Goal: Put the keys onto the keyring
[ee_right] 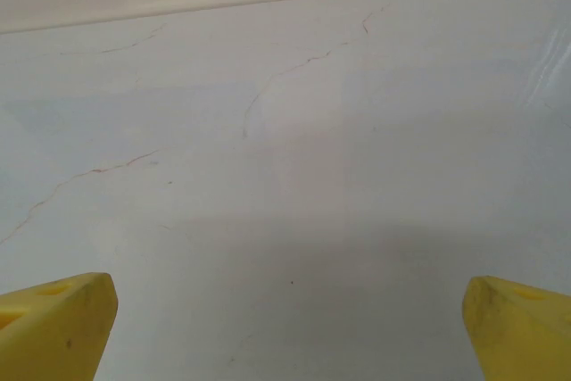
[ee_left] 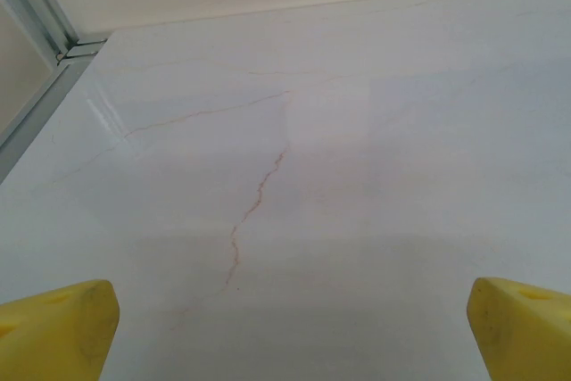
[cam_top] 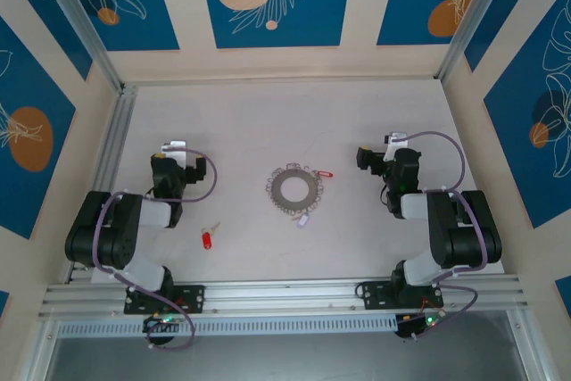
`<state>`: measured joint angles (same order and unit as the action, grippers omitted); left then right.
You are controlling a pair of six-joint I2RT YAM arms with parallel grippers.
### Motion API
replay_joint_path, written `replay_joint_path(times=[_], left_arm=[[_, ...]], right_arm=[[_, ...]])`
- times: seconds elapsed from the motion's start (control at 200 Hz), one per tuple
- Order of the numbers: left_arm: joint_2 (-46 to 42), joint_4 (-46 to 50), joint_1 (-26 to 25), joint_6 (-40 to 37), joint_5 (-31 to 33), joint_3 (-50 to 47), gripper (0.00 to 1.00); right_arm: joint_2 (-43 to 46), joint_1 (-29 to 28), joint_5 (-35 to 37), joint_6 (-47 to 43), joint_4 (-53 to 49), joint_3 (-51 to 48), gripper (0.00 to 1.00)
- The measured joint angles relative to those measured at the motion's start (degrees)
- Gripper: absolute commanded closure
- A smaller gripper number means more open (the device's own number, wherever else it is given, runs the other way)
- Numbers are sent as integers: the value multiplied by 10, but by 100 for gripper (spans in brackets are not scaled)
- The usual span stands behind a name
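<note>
1. Judging by the layout, the task is at its opening step: nothing is held, and a loose red-headed key (cam_top: 208,238) lies on the table (cam_top: 241,131) well apart from the keyring (cam_top: 294,189).
2. The left gripper (ee_left: 290,332) hangs over bare tabletop with its jaws spread wide and nothing between its yellow fingertips (ee_left: 58,327). The loose key lies near this arm, toward the near edge.
3. The right gripper (ee_right: 285,327) also hangs over bare tabletop, its jaws spread just as wide and equally empty.
4. The keyring lies flat at the centre of the table, between the two arms.
5. The next move probably calls for the left gripper to swing toward the loose key, come down over its red head and pinch it. The right gripper would likely have to steady the ring. The key is tiny and lies flat, so the pinch will need care.
6. Count:
   - Red-headed keys: one. It is loose. A red tag with a pale middle sits at the ring's far right edge, and I cannot tell whether it is threaded on.
   - Keyrings: one.
   - White tags: one white tag (cam_top: 303,219), at the ring's near edge.
   - Silvery keys around the ring: too small to count.
   - Grippers: two.
</note>
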<state>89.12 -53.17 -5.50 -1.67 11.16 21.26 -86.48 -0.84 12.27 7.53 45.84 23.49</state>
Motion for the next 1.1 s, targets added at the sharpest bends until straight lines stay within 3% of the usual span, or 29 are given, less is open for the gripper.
replay_joint_path(times=[0.91,1.015,1.1], left_arm=[[-1,2,0,0,4,0,0],[-44,49,-3,-2,10,0,0],[-125,114,-16,-4,18,2,0]], right_arm=[[0,-3,19,4,2,-3,1],[4,-14,33,1,14,-19,1],[41,-51,70,-18,-35,-20,1]])
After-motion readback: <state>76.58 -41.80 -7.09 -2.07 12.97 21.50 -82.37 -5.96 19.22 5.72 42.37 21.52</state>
